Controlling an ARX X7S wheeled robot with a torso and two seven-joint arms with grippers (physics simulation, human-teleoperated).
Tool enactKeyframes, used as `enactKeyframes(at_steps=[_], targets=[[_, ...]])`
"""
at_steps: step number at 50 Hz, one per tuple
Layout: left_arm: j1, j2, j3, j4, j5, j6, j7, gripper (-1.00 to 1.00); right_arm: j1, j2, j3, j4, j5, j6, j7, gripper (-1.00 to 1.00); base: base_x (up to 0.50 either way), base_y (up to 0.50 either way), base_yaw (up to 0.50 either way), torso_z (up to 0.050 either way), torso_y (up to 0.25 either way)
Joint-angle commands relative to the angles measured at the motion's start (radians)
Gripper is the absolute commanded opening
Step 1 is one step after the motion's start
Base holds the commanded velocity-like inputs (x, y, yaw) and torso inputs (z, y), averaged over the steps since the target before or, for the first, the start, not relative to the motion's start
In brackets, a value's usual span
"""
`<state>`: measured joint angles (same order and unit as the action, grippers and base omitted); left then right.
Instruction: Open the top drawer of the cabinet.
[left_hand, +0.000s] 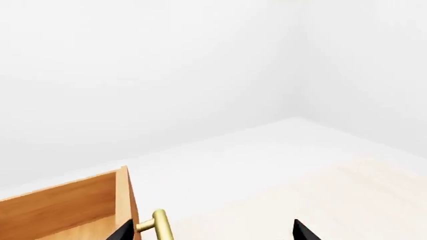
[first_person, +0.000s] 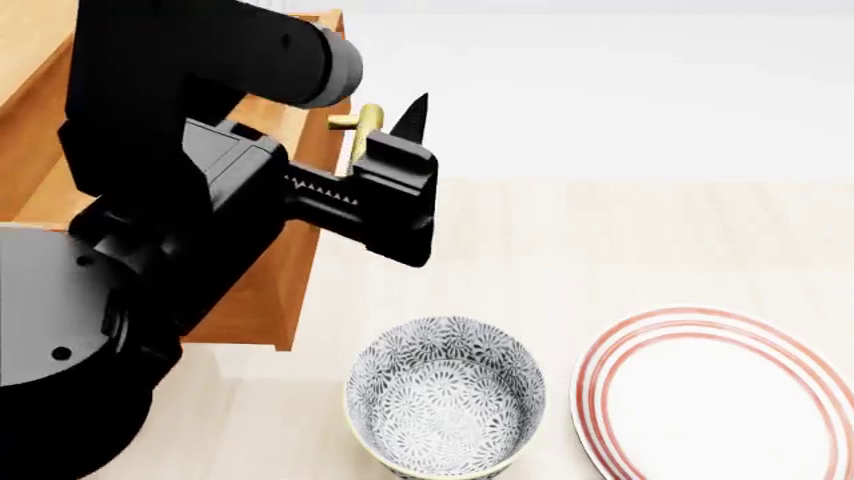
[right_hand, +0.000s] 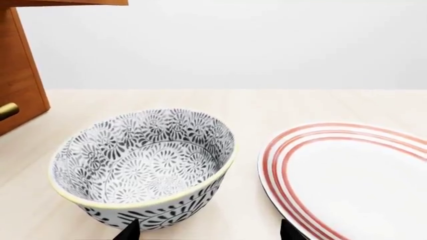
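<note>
Reaching over drawer (first_person: 287, 225), already standing out from cabinet (first_person: 27, 60); left end effector (left_hand: 210, 232) sitting at brass handle (left_hand: 159, 225), fingers spread, one each side, gripping nothing. Right end effector (right_hand: 207, 232) idling open near bowl (right_hand: 143, 167), away from pull.

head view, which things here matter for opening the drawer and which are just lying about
Job:
orange-brown wooden top drawer
brass bar handle
boxy wooden cabinet
left gripper, fingers straddling the handle

Lying about:
black-and-white patterned bowl
white plate with red rings
</note>
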<state>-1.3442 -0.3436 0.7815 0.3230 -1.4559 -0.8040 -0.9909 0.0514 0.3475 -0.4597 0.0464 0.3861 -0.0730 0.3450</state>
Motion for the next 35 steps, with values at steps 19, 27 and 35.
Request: enactKeyframes(at_steps=[19,27,35], targets=[[0.296,-0.191,0.134,0.479,0.509,0.126,0.147,1.00,-0.004,-0.011,0.011,-0.009,-0.021,-0.001,-0.013,1.00,0.00,0.00,0.00,0.000,0.000],[0.406,-0.265,0.198,0.458,0.755,0.250,0.175,1.00,-0.001,-0.012,0.010,-0.006,-0.019,0.002,-0.010,1.00,0.00,0.00,0.00,0.000,0.000],[0.504,-0.318,0.240,0.402,0.932,0.379,0.163,1.00,0.003,-0.012,0.010,-0.006,-0.016,0.005,-0.007,1.00,0.00,0.00,0.00,0.000,0.000]])
